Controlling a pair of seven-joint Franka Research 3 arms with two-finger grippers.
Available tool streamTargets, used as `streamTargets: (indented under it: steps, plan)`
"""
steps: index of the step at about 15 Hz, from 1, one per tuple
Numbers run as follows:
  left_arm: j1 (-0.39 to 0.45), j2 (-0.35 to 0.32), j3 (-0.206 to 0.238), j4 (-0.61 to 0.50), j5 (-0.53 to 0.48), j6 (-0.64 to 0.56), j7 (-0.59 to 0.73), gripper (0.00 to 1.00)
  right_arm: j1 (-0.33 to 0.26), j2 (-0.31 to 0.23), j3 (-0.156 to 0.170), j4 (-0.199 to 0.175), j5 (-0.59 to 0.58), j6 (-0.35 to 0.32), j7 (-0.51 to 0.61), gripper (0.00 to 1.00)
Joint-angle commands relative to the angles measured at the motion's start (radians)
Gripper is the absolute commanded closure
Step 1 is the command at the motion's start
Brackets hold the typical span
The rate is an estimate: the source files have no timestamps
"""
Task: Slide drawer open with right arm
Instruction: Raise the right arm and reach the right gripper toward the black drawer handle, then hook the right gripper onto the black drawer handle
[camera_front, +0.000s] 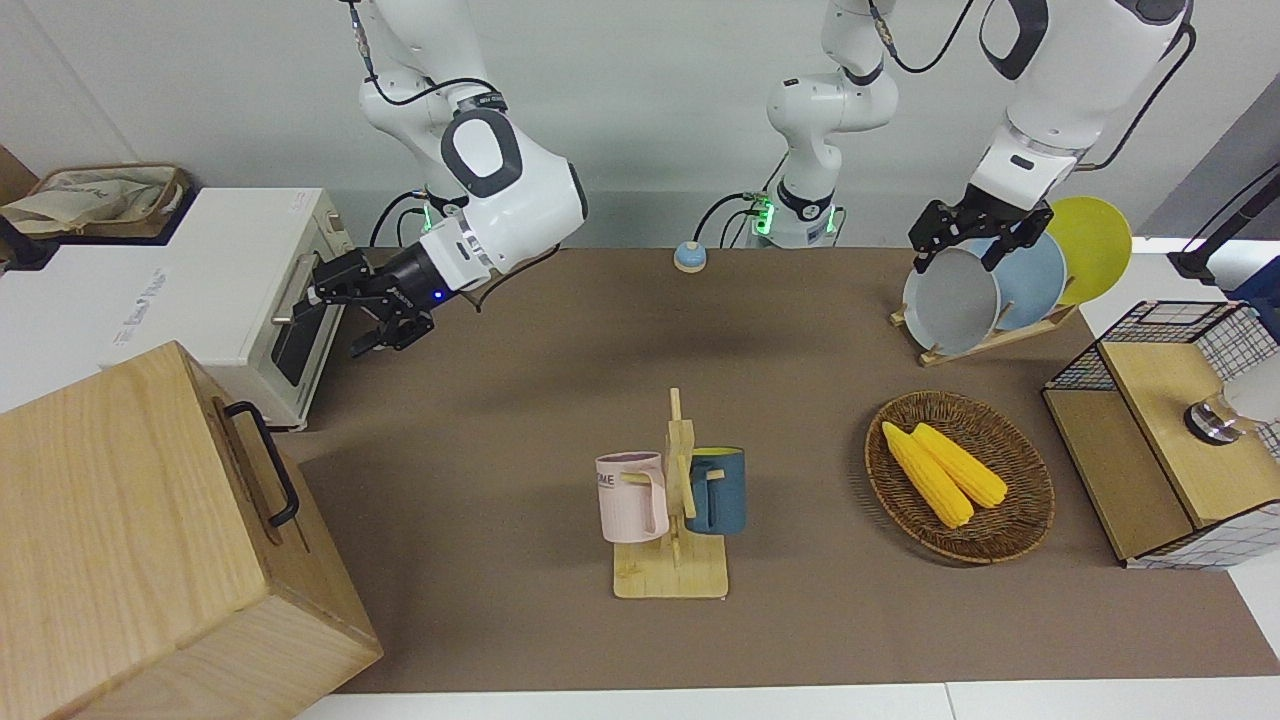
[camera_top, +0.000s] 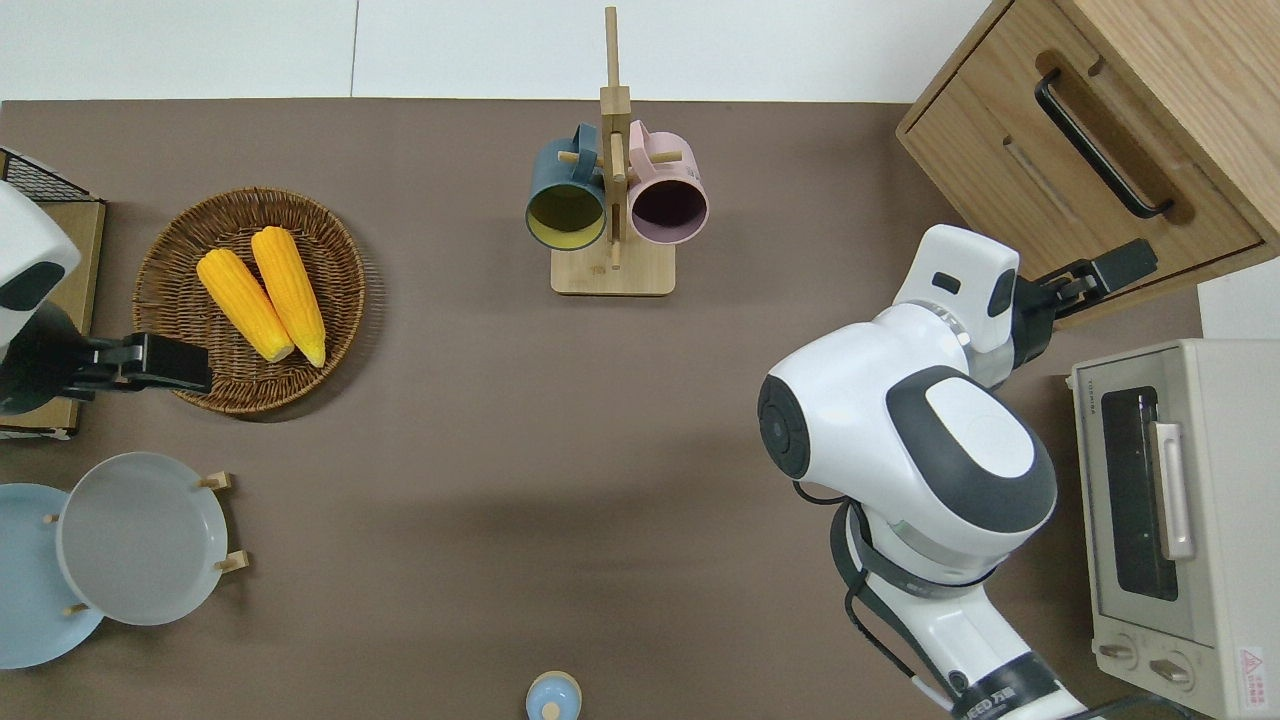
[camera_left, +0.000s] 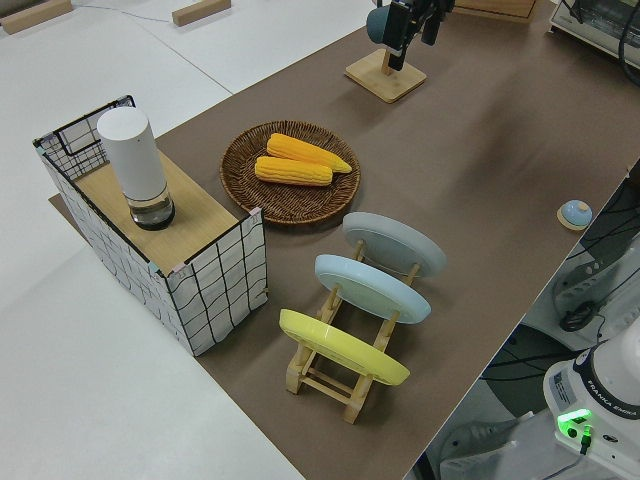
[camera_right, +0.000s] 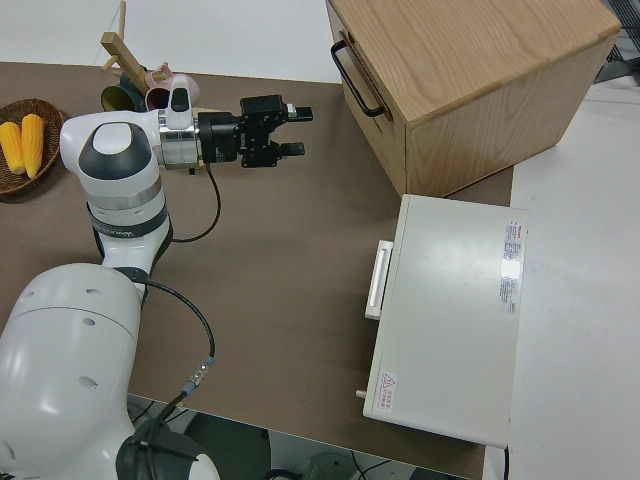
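Observation:
The drawer (camera_top: 1120, 140) is shut in the pale wooden box (camera_front: 130, 520) at the right arm's end of the table. Its black bar handle (camera_top: 1095, 145) also shows in the front view (camera_front: 265, 460) and the right side view (camera_right: 358, 80). My right gripper (camera_top: 1135, 262) is open and empty. It hangs over the mat at the foot of the box's front, between the box and the toaster oven, and is apart from the handle. It also shows in the front view (camera_front: 348, 315) and the right side view (camera_right: 297, 131). The left arm is parked, its gripper (camera_front: 960, 250) open.
A white toaster oven (camera_top: 1170, 500) stands beside the box, nearer to the robots. A mug rack (camera_top: 612, 270) with two mugs is mid-table. A wicker basket (camera_top: 180, 250) with corn, a plate rack (camera_top: 225, 520) and a mesh cabinet (camera_front: 1160, 440) are at the left arm's end.

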Motion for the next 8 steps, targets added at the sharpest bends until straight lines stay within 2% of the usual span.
streamTargets:
  steps: [1,4,8]
  plan:
    - [-0.005,-0.010,0.005,-0.005,0.011,-0.012,0.007,0.00,-0.006,-0.006,0.003,-0.074,-0.126,0.034,0.074,0.019]
    - [-0.006,-0.010,0.005,-0.005,0.011,-0.013,0.007,0.00,-0.036,0.005,0.001,-0.095,-0.207,0.118,0.085,0.021]
    - [-0.005,-0.012,0.004,-0.005,0.011,-0.012,0.007,0.00,-0.073,0.039,0.001,-0.092,-0.304,0.163,0.091,0.021]
